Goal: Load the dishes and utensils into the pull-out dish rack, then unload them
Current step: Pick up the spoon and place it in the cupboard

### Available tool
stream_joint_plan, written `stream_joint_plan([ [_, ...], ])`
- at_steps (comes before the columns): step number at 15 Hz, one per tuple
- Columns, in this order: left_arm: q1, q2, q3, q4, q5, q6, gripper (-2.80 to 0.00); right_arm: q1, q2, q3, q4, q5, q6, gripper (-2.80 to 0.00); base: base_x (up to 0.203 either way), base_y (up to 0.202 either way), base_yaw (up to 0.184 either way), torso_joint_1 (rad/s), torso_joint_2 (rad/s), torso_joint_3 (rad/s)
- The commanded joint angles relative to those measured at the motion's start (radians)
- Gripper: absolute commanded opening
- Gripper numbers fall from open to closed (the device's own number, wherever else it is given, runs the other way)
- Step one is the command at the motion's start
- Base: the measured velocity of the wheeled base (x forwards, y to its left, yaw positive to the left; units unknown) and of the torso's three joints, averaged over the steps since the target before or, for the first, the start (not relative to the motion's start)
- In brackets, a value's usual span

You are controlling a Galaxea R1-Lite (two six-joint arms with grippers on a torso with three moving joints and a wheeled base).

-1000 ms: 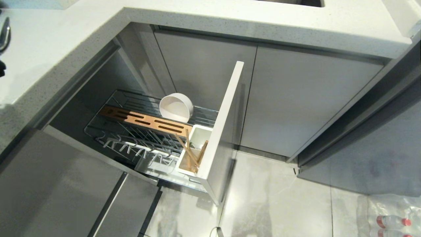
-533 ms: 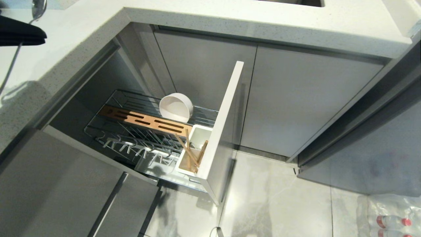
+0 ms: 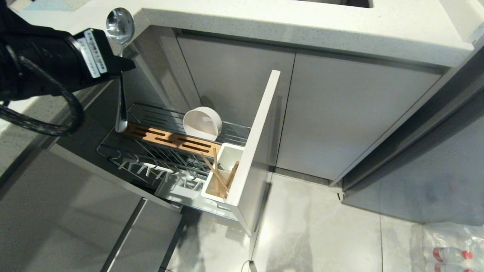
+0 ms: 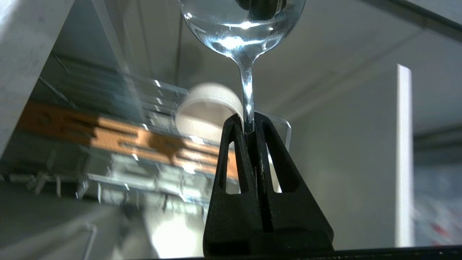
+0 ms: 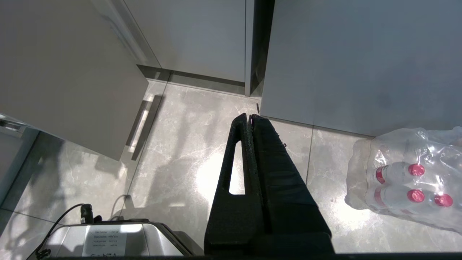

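My left gripper is shut on a shiny metal spoon, pinching the handle a little below the bowl. The bowl end points up and the handle hangs down over the inner end of the brown wooden strip. In the left wrist view the gripper clamps the spoon in front of the white bowl. The pull-out dish rack stands pulled out. The white bowl rests on its side in it. Chopsticks stand in the white utensil cup.
The rack's pale front panel juts into the floor space. The white countertop overhangs the grey cabinet doors. My right gripper hangs shut over the tiled floor, near a wrapped pack of water bottles.
My left arm has swung in from the far left edge of the head view, carrying the spoon rightwards off the counter to above the rack's inner end. Nothing in the rack moved.
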State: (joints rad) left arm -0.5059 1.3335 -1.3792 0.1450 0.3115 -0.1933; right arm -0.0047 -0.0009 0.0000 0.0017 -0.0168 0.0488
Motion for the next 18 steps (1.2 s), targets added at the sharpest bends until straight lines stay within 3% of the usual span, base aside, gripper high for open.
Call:
stream_joint_plan([
  [1,-0.074,0.01,0.119,-0.221,0.112,0.029,-2.8,0.0,0.001,0.002,0.0,0.0,0.0,-2.8,0.0,0.0,0.0,0.0,0.0,0.0],
  [4,-0.161,0.068,0.284,-0.54,0.24,0.097,-2.8,0.0,0.001,0.002,0.0,0.0,0.0,-2.8,0.0,0.0,0.0,0.0,0.0,0.0],
  [7,-0.209,0.158,0.338,-0.703,0.313,0.111,-2.8,0.0,0.001,0.002,0.0,0.0,0.0,-2.8,0.0,0.0,0.0,0.0,0.0,0.0],
  [10,-0.219,0.248,0.373,-0.875,0.336,0.163,-2.8,0.0,0.001,0.002,0.0,0.0,0.0,-2.8,0.0,0.0,0.0,0.0,0.0,0.0],
  [14,-0.222,0.429,0.454,-1.22,0.349,0.317,-2.8,0.0,0.001,0.002,0.0,0.0,0.0,-2.8,0.0,0.0,0.0,0.0,0.0,0.0],
  [18,-0.214,0.53,0.46,-1.311,0.35,0.347,-2.8,0.0,0.001,0.002,0.0,0.0,0.0,-2.8,0.0,0.0,0.0,0.0,0.0,0.0],
])
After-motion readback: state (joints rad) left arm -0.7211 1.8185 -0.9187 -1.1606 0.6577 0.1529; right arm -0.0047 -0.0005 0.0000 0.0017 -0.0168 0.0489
